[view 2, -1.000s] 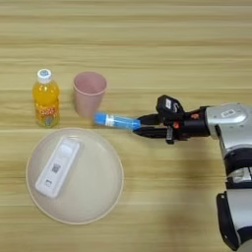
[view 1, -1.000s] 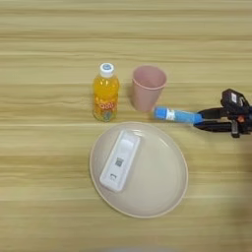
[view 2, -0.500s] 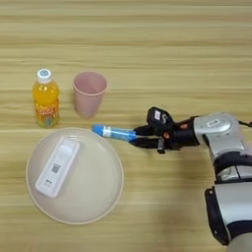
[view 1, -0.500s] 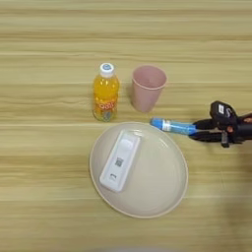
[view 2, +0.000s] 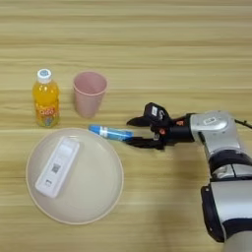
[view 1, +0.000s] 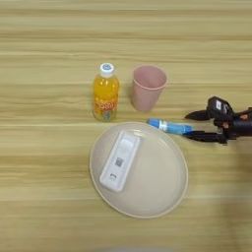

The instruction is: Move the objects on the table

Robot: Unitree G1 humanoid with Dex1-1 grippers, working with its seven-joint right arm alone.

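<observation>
One blue tube (view 2: 111,132) lies flat near the middle of the frame, just off the upper right rim of the single beige plate (view 2: 106,197). Above it stand one pink cup (view 2: 89,93) and, left of that, one orange juice bottle (view 2: 45,98) (white cap up), both upright on the table (view 2: 147,39). One white device (view 2: 57,166) rests on the plate. The right gripper (view 2: 132,132) reaches in level from the right on a silver forearm, black fingers spread; the lower tip seems to touch the tube's end
</observation>
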